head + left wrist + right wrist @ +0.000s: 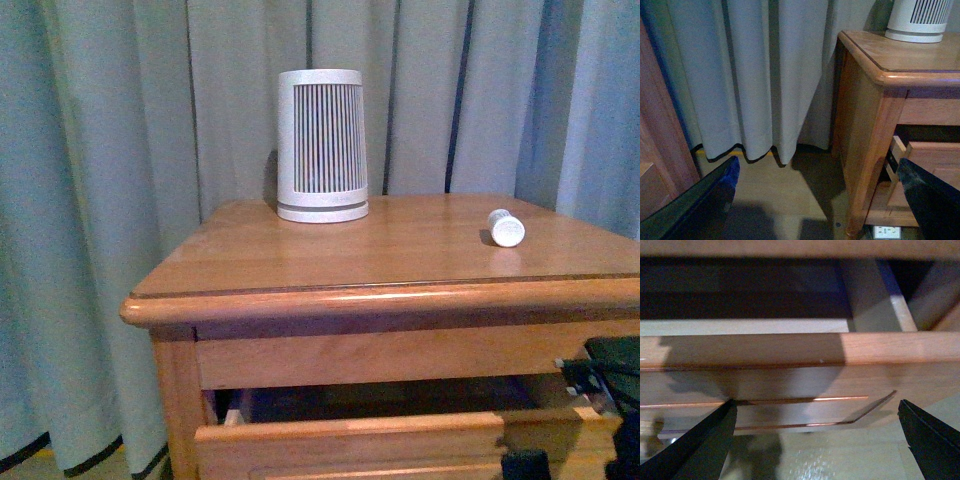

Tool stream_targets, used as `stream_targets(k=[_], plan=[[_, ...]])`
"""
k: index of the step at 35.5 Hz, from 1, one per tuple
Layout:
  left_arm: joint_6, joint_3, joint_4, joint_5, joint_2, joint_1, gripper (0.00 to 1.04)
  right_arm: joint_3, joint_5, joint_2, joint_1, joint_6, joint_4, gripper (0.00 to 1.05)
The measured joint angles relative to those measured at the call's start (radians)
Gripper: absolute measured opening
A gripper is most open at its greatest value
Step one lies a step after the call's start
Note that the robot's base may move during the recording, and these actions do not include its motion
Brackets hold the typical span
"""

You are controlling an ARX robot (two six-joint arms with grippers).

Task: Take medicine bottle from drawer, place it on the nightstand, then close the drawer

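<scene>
A tiny white cylindrical medicine bottle (506,228) with a ribbed cap is lying on its side on the glossy top of the honey-brown wooden nightstand (300,262), toward its right side, well apart from a tall white tapered device with dark vertical slats (321,146) standing at the back. The upper drawer (350,432) is sitting partly pulled out. The right gripper (815,440) is hovering before the drawer front, jaws spread wide and empty. The left gripper (815,200), also spread and empty, is hanging beside the nightstand, facing pale grey curtains (750,75).

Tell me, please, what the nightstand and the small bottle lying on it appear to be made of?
The nightstand looks like honey-brown wood with a glossy varnish: grain lines and reflections show on its top. The medicine bottle appears to be matte white plastic, though it is too small to be sure.
</scene>
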State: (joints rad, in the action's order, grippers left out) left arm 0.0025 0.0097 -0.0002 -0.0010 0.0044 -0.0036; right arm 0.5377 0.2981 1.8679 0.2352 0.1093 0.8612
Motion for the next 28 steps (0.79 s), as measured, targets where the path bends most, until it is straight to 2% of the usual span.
stream_targets(k=[8, 20, 23, 28], plan=[[0.000, 0.000, 0.000, 0.000, 0.000, 0.000, 0.98, 0.138, -0.038, 0.131, -0.042, -0.109, 0.089, 0.98], [0.000, 0.000, 0.000, 0.000, 0.000, 0.000, 0.98, 0.138, -0.046, 0.124, -0.066, -0.124, 0.054, 0.98], [0.000, 0.000, 0.000, 0.000, 0.000, 0.000, 0.98, 0.100, -0.025, 0.058, -0.068, -0.084, -0.017, 0.98], [0.000, 0.000, 0.000, 0.000, 0.000, 0.000, 0.98, -0.031, -0.046, -0.153, -0.038, 0.074, -0.273, 0.98]])
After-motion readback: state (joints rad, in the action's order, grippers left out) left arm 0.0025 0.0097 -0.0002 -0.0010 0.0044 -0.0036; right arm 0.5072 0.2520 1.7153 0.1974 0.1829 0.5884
